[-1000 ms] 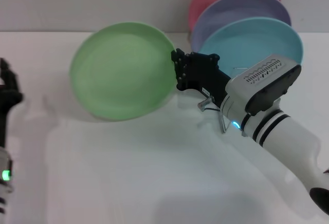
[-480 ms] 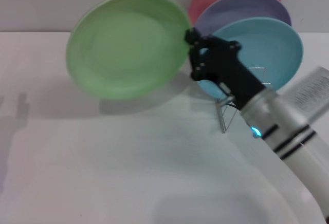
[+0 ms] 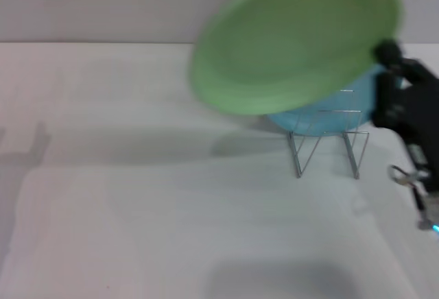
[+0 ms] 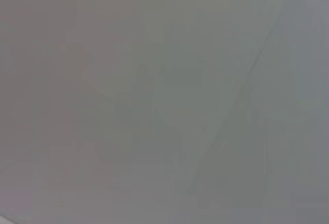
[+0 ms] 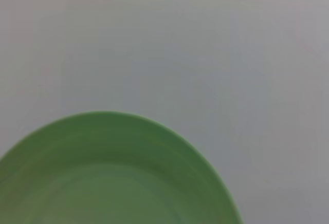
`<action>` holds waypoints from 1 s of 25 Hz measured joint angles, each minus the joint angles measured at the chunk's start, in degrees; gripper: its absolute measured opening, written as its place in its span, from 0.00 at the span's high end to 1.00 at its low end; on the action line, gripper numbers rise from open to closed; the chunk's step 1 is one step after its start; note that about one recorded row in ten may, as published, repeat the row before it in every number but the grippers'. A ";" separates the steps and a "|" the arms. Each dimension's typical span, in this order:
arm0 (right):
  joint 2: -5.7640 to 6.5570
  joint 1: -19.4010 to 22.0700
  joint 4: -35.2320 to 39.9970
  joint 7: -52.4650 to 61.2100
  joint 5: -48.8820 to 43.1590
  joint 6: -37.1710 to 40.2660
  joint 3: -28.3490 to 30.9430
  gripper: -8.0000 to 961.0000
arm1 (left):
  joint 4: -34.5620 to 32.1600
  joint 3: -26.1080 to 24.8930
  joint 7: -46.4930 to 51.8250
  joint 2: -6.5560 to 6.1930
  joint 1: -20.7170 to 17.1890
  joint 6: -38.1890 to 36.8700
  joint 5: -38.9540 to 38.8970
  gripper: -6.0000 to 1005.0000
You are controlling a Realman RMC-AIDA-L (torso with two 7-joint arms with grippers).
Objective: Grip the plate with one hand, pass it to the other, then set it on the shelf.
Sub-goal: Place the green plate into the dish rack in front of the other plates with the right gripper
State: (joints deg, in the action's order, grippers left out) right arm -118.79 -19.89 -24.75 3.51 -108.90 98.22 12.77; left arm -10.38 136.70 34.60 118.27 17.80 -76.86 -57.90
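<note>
The light green plate (image 3: pixel 295 38) hangs in the air at the upper right of the head view, tilted, in front of the shelf. My right gripper (image 3: pixel 385 62) is shut on the plate's right rim, its black body reaching down toward the right edge. The silver wire shelf (image 3: pixel 326 149) stands below the plate on the white table. The right wrist view shows the green plate (image 5: pixel 108 175) filling its lower part against a plain grey wall. My left gripper is out of view, and the left wrist view shows only a blank grey surface.
A turquoise-blue plate (image 3: pixel 322 117) stands in the shelf, mostly hidden behind the green plate. The white table (image 3: pixel 137 196) stretches out to the left and front of the shelf. A grey wall rises behind.
My right gripper has lifted the green plate and carried it to the right, over the shelf. The plates behind are now covered. The left arm has left the head view.
</note>
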 joint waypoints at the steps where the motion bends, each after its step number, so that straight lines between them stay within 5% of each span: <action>1: 0.11 1.35 0.26 0.42 0.03 1.25 0.76 0.98 | 0.00 0.00 0.00 0.00 0.00 0.00 0.00 0.20; 6: 0.07 4.01 8.39 9.16 0.11 3.84 5.66 0.98 | 0.06 0.17 -0.11 0.14 1.26 2.66 0.05 0.14; 14: -0.04 -1.10 27.32 26.23 0.21 4.03 8.85 0.98 | -2.09 -0.26 0.44 0.33 2.49 4.61 0.08 0.14; 25: -0.26 -2.19 27.06 26.00 -0.32 -3.52 7.83 0.98 | -4.76 0.11 0.86 0.43 2.70 6.87 0.14 0.14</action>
State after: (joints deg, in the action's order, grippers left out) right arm -119.05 -22.08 2.32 29.51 -109.22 94.70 20.60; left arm -15.14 136.82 35.46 118.70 20.50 -69.98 -57.76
